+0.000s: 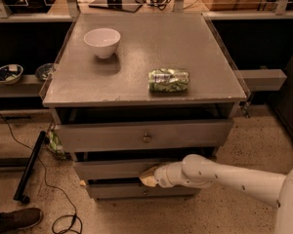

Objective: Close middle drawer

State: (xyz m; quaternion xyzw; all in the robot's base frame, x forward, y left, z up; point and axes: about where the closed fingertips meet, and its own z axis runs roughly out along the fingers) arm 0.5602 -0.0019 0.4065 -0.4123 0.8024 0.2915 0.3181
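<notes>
The middle drawer (112,169) is a low grey front strip between the taller top drawer (185,133) and the lowest drawer front (117,191) of the grey cabinet. It stands out a little from the cabinet body. My gripper (148,176) reaches in from the right on a white arm (224,175) and rests against the centre of the middle drawer's front, covering its knob.
A white bowl (102,42) and a crushed green can (169,80) sit on the cabinet top (151,43). The top drawer also stands slightly out. A black pole (30,165), cables and a shoe (17,218) lie on the floor at left. Dark shelves flank the cabinet.
</notes>
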